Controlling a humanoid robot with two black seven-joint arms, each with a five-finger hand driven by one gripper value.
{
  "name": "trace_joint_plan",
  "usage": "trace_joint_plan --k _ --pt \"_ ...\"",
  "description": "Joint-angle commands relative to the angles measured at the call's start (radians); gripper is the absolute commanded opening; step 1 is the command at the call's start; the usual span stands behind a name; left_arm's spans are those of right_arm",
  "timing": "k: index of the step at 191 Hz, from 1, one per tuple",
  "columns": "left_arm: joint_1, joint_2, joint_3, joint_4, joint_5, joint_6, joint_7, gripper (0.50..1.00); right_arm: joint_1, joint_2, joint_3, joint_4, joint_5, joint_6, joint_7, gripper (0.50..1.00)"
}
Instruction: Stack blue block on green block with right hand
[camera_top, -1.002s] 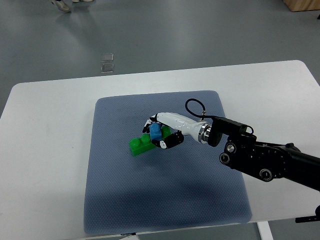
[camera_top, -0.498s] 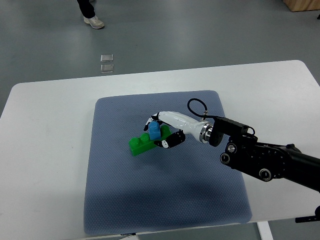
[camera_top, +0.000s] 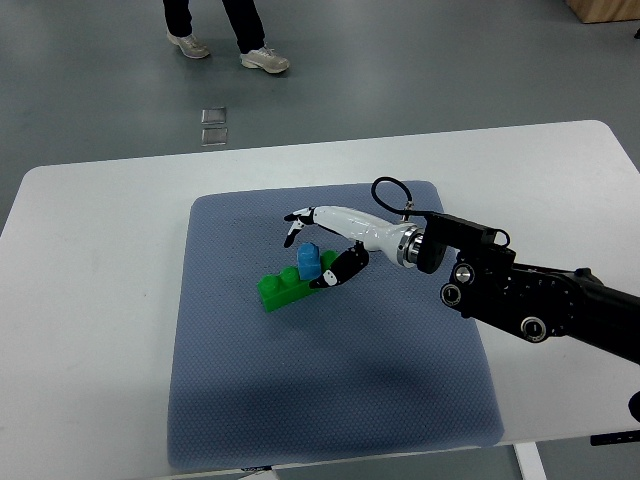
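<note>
A small blue block (camera_top: 308, 261) sits on top of the green block (camera_top: 287, 285), which lies on the blue-grey mat (camera_top: 330, 400). My right hand (camera_top: 315, 245) hovers just behind and right of the blocks with its fingers spread. The thumb lies low beside the green block's right end, and the other fingers are lifted clear above the blue block. Its arm comes in from the right edge. The left hand does not show.
The mat lies on a white table (camera_top: 90, 300). A person's legs and shoes (camera_top: 263, 60) stand on the grey floor beyond the table. Two small square floor plates (camera_top: 213, 125) lie behind the table's far edge.
My right hand has let go of the blue block, spread its fingers and lifted slightly back. The blue block stays on the green one. A person has walked further into view at the top.
</note>
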Motion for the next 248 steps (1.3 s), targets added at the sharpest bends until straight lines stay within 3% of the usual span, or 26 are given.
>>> trace_joint_plan --k 1,48,62,128,131,183,214,248 --pt "0.000 0.000 0.000 0.002 0.000 0.000 0.000 1.000 0.017 -0.003 0.051 0.010 0.091 0.059 -0.024 0.924" --pt "0.000 0.000 0.000 0.002 0.000 0.000 0.000 1.000 0.054 -0.059 0.185 0.013 0.317 0.154 -0.076 0.924" --pt "0.000 0.000 0.000 0.000 0.000 0.000 0.000 1.000 0.051 -0.095 0.269 0.001 0.487 0.187 -0.101 0.924" --pt "0.000 0.000 0.000 0.000 0.001 0.000 0.000 1.000 0.011 -0.118 0.315 -0.137 0.955 0.182 -0.098 0.924" --pt "0.000 0.000 0.000 0.000 0.000 0.000 0.000 1.000 0.003 -0.109 0.332 -0.188 1.062 0.185 -0.094 0.924" --pt "0.000 0.000 0.000 0.000 0.001 0.000 0.000 1.000 -0.052 -0.005 0.462 -0.344 1.429 0.194 -0.078 0.924" --pt "0.000 0.000 0.000 0.000 0.001 0.000 0.000 1.000 -0.060 0.108 0.540 -0.476 1.470 0.193 -0.033 0.924" --pt "0.000 0.000 0.000 0.000 0.001 0.000 0.000 1.000 -0.061 0.124 0.540 -0.495 1.472 0.193 -0.012 0.924"
